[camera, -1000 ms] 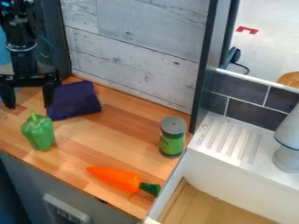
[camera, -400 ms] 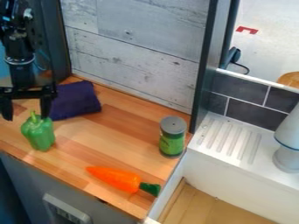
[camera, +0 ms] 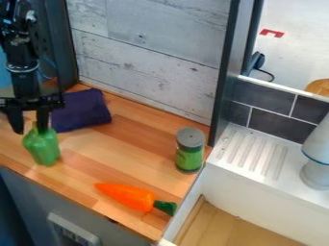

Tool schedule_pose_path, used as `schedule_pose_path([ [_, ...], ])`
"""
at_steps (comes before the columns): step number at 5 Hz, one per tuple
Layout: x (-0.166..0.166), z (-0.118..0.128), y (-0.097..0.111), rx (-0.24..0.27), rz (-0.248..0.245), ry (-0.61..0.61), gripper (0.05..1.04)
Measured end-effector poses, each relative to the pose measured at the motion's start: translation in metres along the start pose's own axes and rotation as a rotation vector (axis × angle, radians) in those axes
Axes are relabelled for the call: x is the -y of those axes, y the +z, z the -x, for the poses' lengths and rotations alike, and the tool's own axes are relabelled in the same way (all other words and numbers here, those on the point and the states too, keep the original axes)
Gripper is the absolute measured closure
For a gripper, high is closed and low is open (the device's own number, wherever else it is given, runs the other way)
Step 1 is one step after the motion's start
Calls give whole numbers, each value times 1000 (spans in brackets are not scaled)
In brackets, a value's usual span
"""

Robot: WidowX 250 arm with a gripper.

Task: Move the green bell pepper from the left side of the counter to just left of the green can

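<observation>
Hanging part-open and empty, a black two-finger gripper [camera: 30,130] is hovering at a green plastic bell pepper [camera: 42,148] — which is resting just below, ungrasped and unlifted, on the brown wooden counter [camera: 122,149].

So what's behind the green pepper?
Behind the green pepper and to its right in the view: the purple cloth, on the wooden counter. The black hand is at the pepper's top and hides part of it. The patch directly behind its body is covered.
</observation>
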State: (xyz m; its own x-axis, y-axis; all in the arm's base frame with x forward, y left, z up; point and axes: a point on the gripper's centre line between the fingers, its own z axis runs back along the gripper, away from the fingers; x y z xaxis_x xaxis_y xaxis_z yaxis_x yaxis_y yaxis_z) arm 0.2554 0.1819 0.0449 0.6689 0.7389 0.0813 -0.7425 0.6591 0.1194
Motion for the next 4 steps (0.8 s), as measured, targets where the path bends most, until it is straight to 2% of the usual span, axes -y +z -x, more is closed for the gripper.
schedule_pose_path([
  [1, 0, 1, -1, -3, -1, 0, 843],
  [2, 1, 4, 0, -23, 4, 4, 949],
  [3, 21, 7, 13, -51, 26, -12, 975],
  [4, 60, 18, 43, -17, 39, -93, 975],
])
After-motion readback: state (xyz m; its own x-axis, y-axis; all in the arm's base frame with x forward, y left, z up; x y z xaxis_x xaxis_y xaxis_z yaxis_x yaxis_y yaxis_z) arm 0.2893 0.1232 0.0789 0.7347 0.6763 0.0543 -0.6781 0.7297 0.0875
